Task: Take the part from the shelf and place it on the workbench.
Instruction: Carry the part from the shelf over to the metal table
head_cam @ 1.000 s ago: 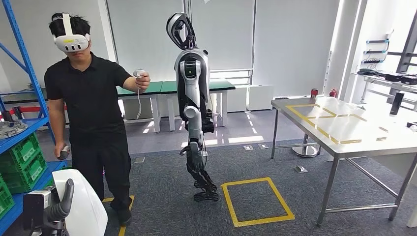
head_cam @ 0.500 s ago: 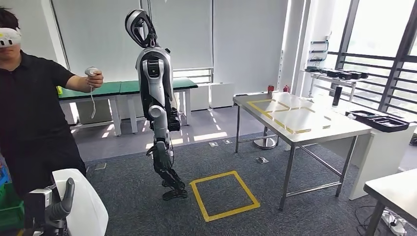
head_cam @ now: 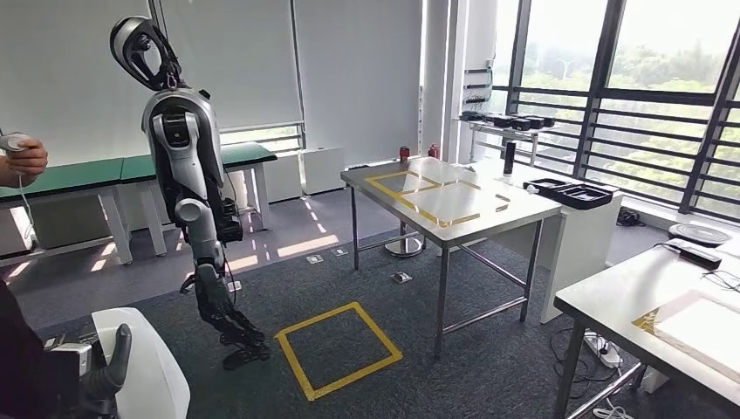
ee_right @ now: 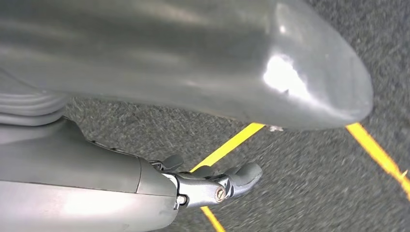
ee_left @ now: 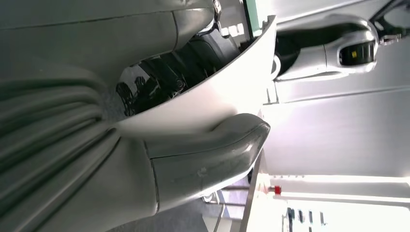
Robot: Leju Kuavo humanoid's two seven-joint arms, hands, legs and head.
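Part (head_cam: 153, 371), a white curved shell, held low at the near left by the left hand (head_cam: 103, 371), nowhere near any desk. Seen from the left wrist as a pale rim (ee_left: 212, 104) with the thick grey thumb (ee_left: 208, 154) pressed against its outer face; the other fingers hidden behind the shell, probably curled on its inner side. Pinched, then, between thumb and the rest.

Right hand (ee_right: 193, 186) hanging above grey carpet (ee_right: 309, 193) crossed by yellow tape lines (ee_right: 232, 145). Fingers (ee_right: 244, 174) loosely spread, slightly bent, closed on nothing.

Ahead to the right, steel desk (head_cam: 524, 209) with a yellow taped rectangle (head_cam: 419, 196) on top and two small red cans (head_cam: 404, 154) at its far edge. Second desk (head_cam: 611, 301) nearer on the right. Yellow taped square (head_cam: 336, 349) on the carpet before the steel desk. Beside that square, another humanoid robot (head_cam: 188, 157) standing upright. At the far left edge, a person's hand (head_cam: 22, 159) gripping a controller, green-topped desks (head_cam: 140, 166) behind.
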